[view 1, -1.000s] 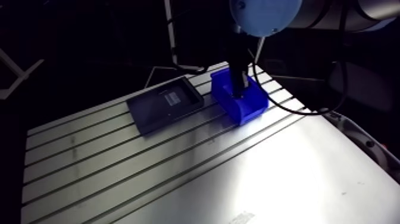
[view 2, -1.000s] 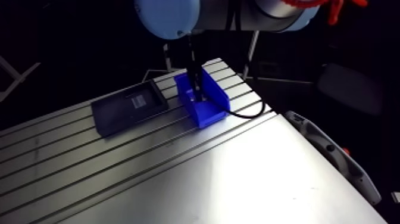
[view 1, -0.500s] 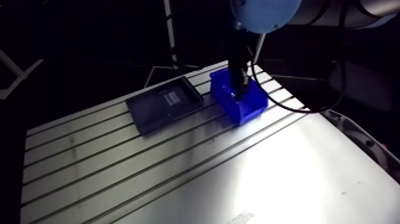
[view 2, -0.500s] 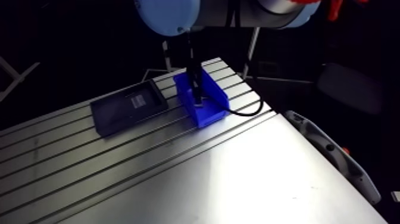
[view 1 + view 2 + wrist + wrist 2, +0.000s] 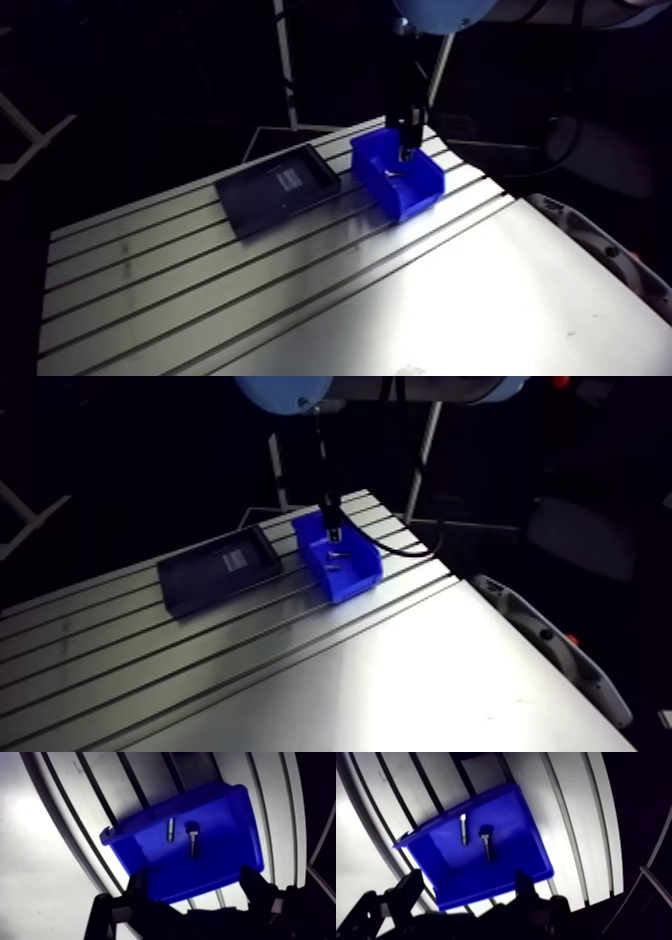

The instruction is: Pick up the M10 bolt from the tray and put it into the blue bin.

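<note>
Broadly, we saw the slotted aluminium table [image 5: 300, 290] carrying two things near its far edge: a black tray [image 5: 250, 200] and, just beside it toward the far right corner, the blue bin [image 5: 225, 852]. We could make out no bolt on the tray from the arm view, though its dark floor hid small detail.

The gripper [image 5: 194, 881] hung over the bin with its two fingers [image 5: 137, 887] spread wide and nothing between them, so we read it as empty.

On the bin floor lay the M10 bolt [image 5: 192, 842], ahead of the gripper and about midway between the fingers. Its long axis ran square to the line joining the fingertips, hex head farther from the gripper and shank pointing back toward it. A short pale stud [image 5: 170, 830] lay parallel to it, just beside but apart.

We judged the placing done. Since the bolt sat loose below the fingers and touched neither, a straight rise should clear the bin walls.
</note>
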`<act>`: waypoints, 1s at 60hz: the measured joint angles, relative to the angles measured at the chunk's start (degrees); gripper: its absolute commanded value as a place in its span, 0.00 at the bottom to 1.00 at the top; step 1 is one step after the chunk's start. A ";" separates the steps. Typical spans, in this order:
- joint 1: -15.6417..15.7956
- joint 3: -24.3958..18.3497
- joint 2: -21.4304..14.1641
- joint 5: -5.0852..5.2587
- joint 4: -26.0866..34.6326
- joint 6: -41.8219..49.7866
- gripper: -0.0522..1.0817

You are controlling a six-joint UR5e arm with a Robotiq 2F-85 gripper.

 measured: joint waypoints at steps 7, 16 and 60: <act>-0.02 -1.37 -1.62 0.09 3.08 0.11 0.05; -0.02 -3.68 -3.63 0.18 8.12 2.11 0.05; 6.07 -11.27 -10.51 2.48 23.02 45.05 0.05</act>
